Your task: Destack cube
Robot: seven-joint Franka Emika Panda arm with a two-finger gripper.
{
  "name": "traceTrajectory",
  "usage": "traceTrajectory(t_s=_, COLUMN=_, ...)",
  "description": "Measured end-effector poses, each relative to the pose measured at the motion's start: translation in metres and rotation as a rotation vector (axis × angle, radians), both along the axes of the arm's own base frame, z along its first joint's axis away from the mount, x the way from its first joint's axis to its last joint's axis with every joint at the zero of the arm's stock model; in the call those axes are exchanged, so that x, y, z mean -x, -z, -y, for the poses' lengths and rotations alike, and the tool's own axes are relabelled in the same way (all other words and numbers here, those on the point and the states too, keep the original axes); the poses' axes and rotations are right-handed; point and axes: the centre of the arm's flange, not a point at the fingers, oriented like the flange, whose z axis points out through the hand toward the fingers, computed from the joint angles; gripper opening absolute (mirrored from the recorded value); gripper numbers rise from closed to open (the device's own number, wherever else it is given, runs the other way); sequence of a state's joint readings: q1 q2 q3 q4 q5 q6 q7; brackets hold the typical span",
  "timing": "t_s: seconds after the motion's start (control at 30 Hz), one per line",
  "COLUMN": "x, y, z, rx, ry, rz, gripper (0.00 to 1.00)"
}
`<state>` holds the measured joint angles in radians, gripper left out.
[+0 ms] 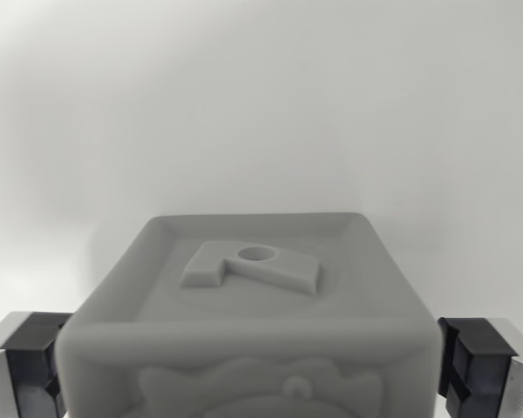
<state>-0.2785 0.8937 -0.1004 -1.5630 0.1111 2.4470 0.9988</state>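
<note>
Cube (pixel 248 331): low centre of wrist view, between two fingers; one finger (pixel 26 361) at its left side, other (pixel 479 361) at its right, each close against cube wall, contact not clear; raised relief (pixel 248 268) on cube top; plain surface (pixel 261 104) behind

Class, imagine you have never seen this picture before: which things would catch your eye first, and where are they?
A pale grey moulded cube with a raised letter-like shape and a round hole on its top face fills the lower middle of the wrist view. The pincer straddles it, one black-padded metal finger at the view's left corner and another at the right. Behind is plain white.
</note>
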Motion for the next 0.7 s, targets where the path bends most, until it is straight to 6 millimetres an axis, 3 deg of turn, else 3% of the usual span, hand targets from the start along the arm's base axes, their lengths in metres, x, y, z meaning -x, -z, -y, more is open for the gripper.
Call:
traceTrajectory(t_s=0.37, x=-0.001, y=-0.008, z=0.0, rx=0.0, ry=0.001, rz=0.003, gripper=1.0)
traceTrajectory(t_s=0.7, x=-0.001, y=-0.032, z=0.0, rx=-0.002, ry=0.002, rz=0.006, gripper=1.0)
